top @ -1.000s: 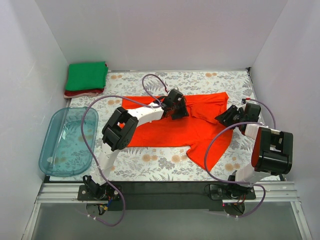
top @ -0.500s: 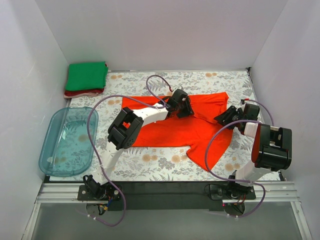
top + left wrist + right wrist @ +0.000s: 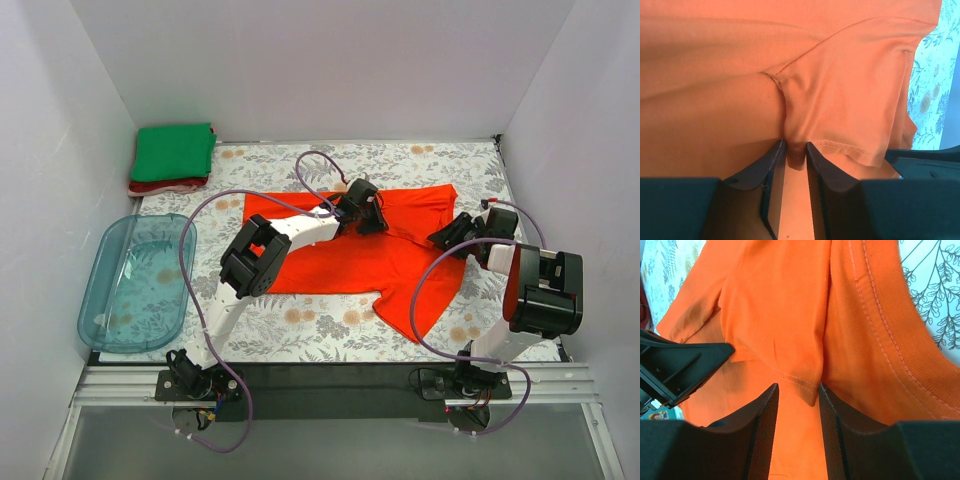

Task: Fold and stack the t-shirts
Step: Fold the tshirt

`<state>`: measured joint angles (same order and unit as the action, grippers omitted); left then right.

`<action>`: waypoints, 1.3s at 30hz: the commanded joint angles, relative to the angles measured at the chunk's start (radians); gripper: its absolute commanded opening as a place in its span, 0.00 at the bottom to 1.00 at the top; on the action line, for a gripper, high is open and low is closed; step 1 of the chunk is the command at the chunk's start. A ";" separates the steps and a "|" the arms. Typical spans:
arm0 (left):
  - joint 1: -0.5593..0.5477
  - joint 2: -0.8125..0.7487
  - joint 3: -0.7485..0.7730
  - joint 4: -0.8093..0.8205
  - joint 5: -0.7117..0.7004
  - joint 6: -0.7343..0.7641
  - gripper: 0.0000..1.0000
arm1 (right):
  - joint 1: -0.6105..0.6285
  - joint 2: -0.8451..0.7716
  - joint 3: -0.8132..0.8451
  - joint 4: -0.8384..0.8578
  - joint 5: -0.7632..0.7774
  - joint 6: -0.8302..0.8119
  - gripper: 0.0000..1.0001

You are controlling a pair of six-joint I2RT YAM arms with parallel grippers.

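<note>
The bright orange-red t-shirt (image 3: 340, 262) lies spread on the flowered table, one sleeve hanging toward the front right. My left gripper (image 3: 368, 218) is low on its upper middle; in the left wrist view (image 3: 796, 146) its jaws are nearly closed on a raised fold of the shirt (image 3: 840, 90). My right gripper (image 3: 447, 237) is at the shirt's right side near the collar; in the right wrist view (image 3: 798, 386) its jaws stand narrow around a hemmed fold of the shirt (image 3: 775, 305). The green t-shirt (image 3: 173, 152) lies folded on the dark red t-shirt (image 3: 160, 187) at the back left.
A clear blue plastic tub (image 3: 135, 282) stands at the left edge of the table (image 3: 300, 330). White walls close in the back and both sides. Purple cables loop over both arms.
My left gripper has moved a little right and toward the back, narrowing its jaws on the shirt fold. The right gripper has hardly moved.
</note>
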<state>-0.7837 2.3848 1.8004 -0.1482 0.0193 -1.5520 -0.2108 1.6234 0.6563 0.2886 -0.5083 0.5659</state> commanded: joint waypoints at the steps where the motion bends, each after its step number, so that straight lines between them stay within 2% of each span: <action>1: -0.012 -0.019 0.014 -0.004 0.002 0.003 0.21 | 0.001 0.012 0.003 0.035 -0.016 -0.003 0.44; 11: -0.017 -0.036 0.002 0.010 0.013 0.001 0.21 | -0.001 0.015 -0.018 0.035 0.005 -0.003 0.43; 19: -0.019 -0.047 -0.009 0.015 0.011 0.000 0.19 | -0.001 0.020 -0.034 0.035 -0.002 0.000 0.38; 23: -0.019 -0.053 -0.007 0.018 0.007 0.003 0.14 | -0.001 0.026 -0.027 0.035 -0.018 0.003 0.32; 29: -0.019 -0.064 -0.003 0.018 0.001 0.020 0.10 | -0.001 0.016 -0.017 0.034 -0.029 0.008 0.14; 32: -0.019 -0.073 -0.001 0.018 -0.007 0.036 0.07 | -0.002 0.004 -0.009 0.032 -0.033 0.015 0.01; 39: -0.019 -0.102 0.002 0.004 -0.059 0.110 0.05 | -0.009 -0.034 0.006 0.026 -0.035 0.034 0.01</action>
<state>-0.7956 2.3829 1.7996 -0.1425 0.0055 -1.4918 -0.2119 1.6337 0.6300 0.2935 -0.5274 0.5850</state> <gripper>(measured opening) 0.060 0.020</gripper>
